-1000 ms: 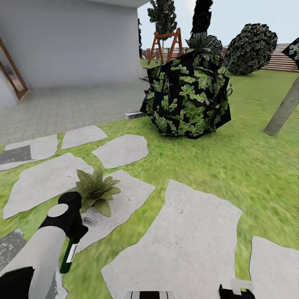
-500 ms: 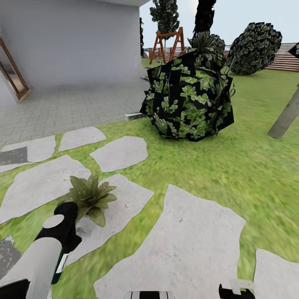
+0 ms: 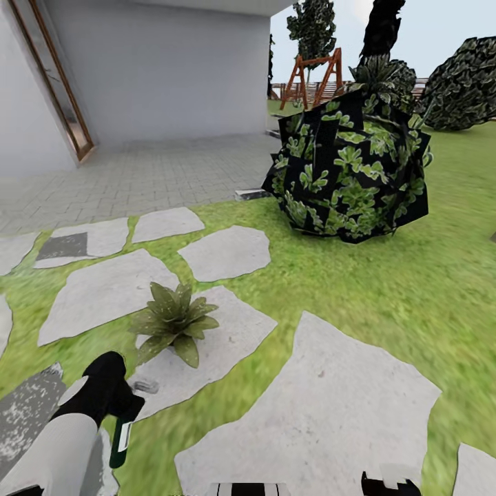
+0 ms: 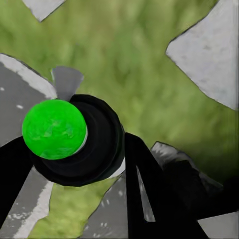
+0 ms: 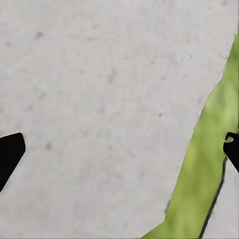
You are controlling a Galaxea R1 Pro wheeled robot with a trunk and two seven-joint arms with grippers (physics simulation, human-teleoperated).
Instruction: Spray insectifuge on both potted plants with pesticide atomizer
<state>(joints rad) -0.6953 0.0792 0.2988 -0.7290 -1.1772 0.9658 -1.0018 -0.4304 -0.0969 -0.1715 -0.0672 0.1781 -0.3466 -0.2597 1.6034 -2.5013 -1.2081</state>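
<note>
The pickup looks done: the left end effector (image 3: 114, 403), at about seven o'clock in the head view, is clamped around the pesticide atomizer (image 3: 121, 441), whose dark body and white label hang below the fingers; in the left wrist view a green ball sits on the bottle's (image 4: 82, 142) end. Just beyond, toward one o'clock of it, one potted plant (image 3: 173, 322) stands on a stepping stone (image 3: 227, 337); its pot is hidden under leaves. Spraying seems still ahead, for both plants. At five o'clock, the right end effector (image 5: 119, 149) is spread wide, holding nothing, over a stone (image 5: 99, 99).
</note>
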